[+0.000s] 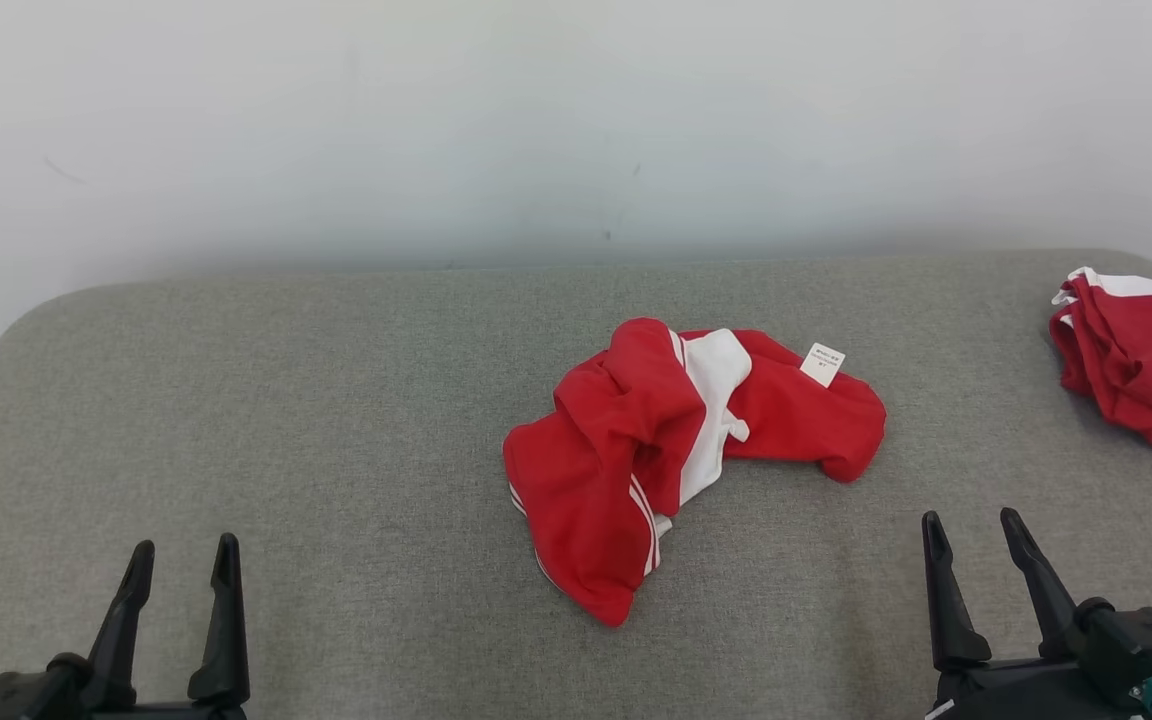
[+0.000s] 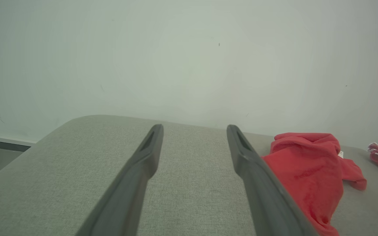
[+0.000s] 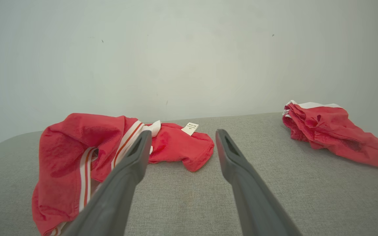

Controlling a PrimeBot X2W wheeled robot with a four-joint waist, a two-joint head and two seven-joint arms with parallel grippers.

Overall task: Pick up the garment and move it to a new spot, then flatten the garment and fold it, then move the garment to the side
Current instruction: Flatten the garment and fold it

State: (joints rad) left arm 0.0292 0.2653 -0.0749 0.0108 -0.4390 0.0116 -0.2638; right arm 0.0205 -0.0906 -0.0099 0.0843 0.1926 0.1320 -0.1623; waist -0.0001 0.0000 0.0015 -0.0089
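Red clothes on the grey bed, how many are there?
2. One crumpled red-and-white garment lies in the middle; a second red garment lies at the far right, partly cut off in the head view.

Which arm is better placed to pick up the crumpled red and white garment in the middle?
Probably right. The right pincer stands open, nearer the crumpled red and white cloth garment; the left pincer, also open, has more grey fabric cushion to cross.

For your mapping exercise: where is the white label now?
In the head view, the white label lies at the upper right of the crumpled red garment, centre of the grey cushion.
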